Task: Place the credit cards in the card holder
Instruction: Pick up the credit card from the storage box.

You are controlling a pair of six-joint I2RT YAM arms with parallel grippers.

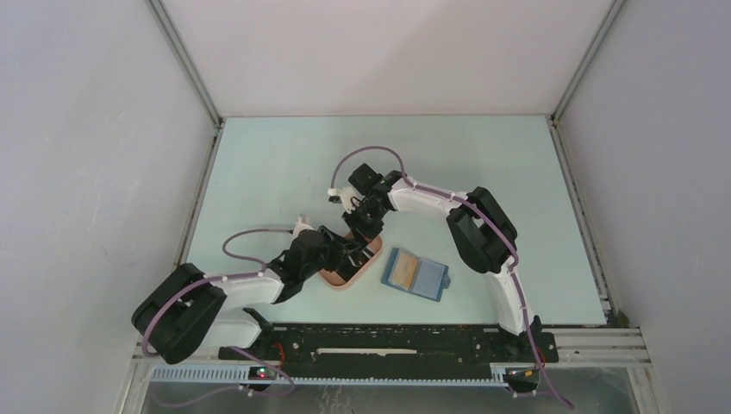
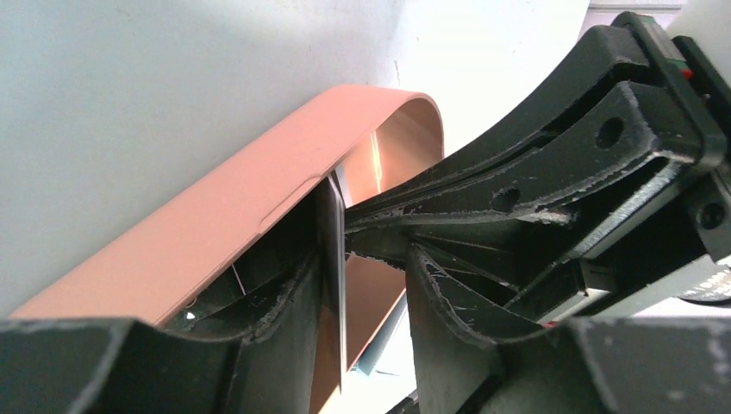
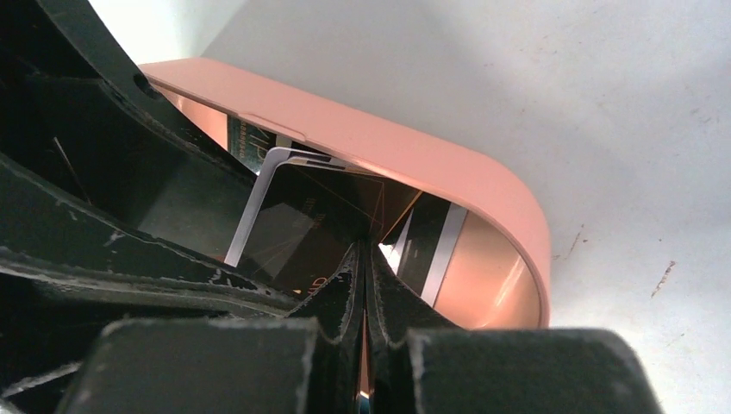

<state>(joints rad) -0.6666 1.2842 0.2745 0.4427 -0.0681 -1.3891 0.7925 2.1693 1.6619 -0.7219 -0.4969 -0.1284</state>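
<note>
right gripper (image 3: 366, 263) pressed shut, apparently pinching top edge of credit card (image 2: 333, 259), card on edge in pink tray (image 1: 343, 283) | left gripper (image 1: 350, 250) spread around card | card holder (image 1: 418, 274) open on table (image 1: 284, 164), just right of tray, right arm nearer

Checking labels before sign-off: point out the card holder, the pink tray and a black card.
card holder (image 1: 420, 274), top external view, middle of its open inside.
pink tray (image 3: 388, 142), right wrist view, top of its rim.
black card (image 3: 297, 228), right wrist view, its dark face.
</note>
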